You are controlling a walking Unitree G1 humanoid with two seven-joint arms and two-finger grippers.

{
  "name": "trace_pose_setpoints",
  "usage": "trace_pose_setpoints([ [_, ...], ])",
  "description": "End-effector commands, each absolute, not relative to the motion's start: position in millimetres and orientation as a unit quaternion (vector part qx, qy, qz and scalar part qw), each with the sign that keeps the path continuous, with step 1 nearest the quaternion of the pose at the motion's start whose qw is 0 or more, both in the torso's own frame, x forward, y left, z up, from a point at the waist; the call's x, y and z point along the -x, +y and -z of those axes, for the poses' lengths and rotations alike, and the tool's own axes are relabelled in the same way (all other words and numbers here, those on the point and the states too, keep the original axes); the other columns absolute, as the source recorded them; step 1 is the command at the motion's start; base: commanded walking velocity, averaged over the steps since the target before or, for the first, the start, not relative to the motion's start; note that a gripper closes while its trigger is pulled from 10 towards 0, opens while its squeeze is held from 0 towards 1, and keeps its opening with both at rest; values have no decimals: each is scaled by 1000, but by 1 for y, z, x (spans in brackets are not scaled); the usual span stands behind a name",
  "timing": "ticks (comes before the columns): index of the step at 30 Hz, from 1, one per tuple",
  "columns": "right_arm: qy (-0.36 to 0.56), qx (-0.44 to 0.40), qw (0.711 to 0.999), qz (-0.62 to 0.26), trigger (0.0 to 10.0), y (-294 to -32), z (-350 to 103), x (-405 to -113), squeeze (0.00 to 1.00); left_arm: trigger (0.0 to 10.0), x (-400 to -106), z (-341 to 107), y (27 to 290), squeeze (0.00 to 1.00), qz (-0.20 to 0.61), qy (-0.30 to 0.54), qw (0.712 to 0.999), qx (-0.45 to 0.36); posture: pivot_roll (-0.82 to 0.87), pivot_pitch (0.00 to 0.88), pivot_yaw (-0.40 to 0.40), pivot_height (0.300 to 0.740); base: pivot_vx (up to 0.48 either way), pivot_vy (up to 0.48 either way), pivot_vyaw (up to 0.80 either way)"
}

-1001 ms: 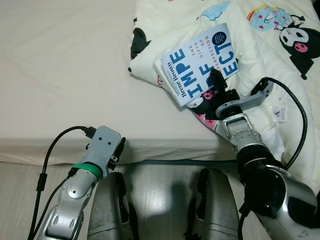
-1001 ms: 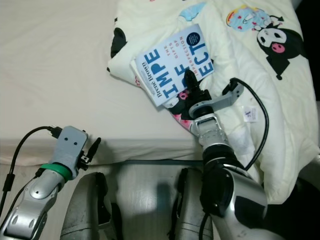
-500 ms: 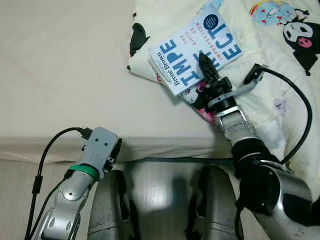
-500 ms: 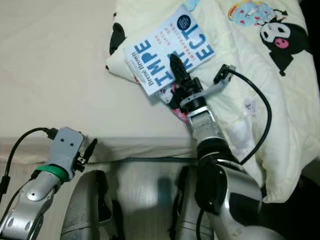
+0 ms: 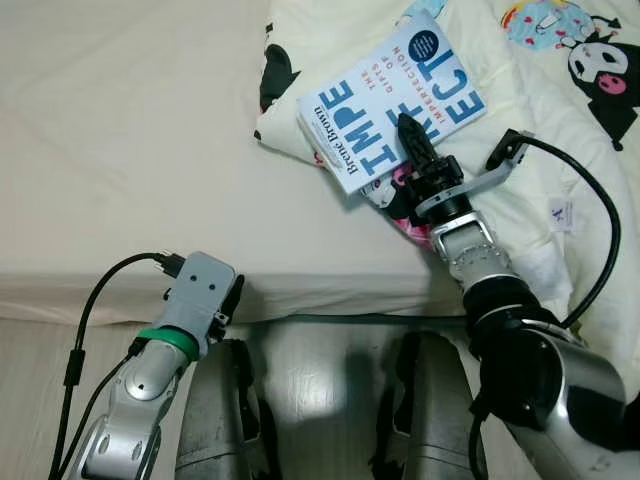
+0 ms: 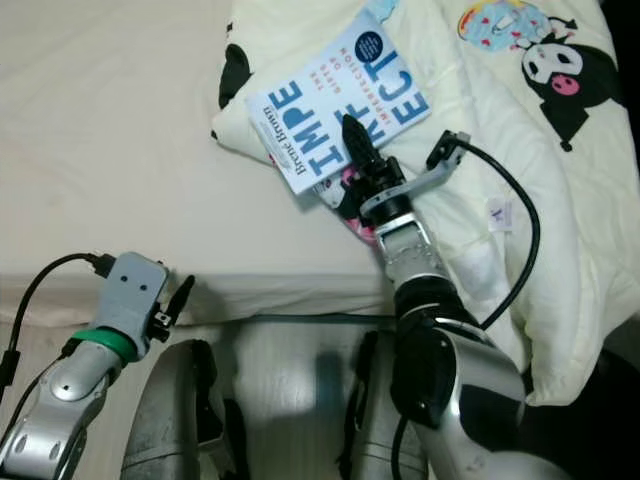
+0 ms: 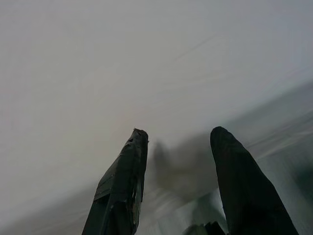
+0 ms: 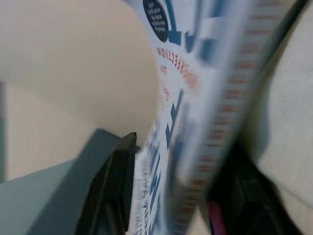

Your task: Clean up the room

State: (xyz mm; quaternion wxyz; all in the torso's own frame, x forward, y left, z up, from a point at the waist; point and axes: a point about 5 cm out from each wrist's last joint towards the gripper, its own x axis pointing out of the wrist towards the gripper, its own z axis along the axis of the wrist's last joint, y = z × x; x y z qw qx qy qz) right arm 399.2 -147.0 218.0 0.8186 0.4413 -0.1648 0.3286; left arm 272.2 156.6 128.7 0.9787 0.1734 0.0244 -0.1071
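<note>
Right gripper (image 5: 412, 140) is clamped on a white paperback book (image 5: 390, 100) w/ big blue lettering, one finger on the cover, other underneath per the right wrist view. The book sits tilted over the cartoon-print blanket (image 5: 540, 90), which is bunched on the right side of the bed (image 5: 130, 150), near the mattress front edge. Left gripper (image 7: 178, 161) hangs low by the bed's front side, fingers spread apart w/ nothing btwn them. Pale wood floor (image 5: 310, 370) below, robot's legs in front of it.
</note>
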Motion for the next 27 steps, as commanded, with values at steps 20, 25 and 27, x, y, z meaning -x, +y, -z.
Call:
trace_pose_setpoints([
  [20,-174,-443,752,-456,0,-102,-218,-382,0,10000,-289,-119,148,0,95,29,982,-159,54,244,117,565,0,0,0],
  [25,-168,-420,731,-511,0,-83,-210,-356,0,10000,-297,-128,139,0,92,11,987,-131,15,231,100,565,0,0,0],
  [27,-157,-425,732,-509,0,-83,-198,-341,0,10000,-302,-142,133,0,101,-4,991,-92,4,227,96,565,0,0,0],
])
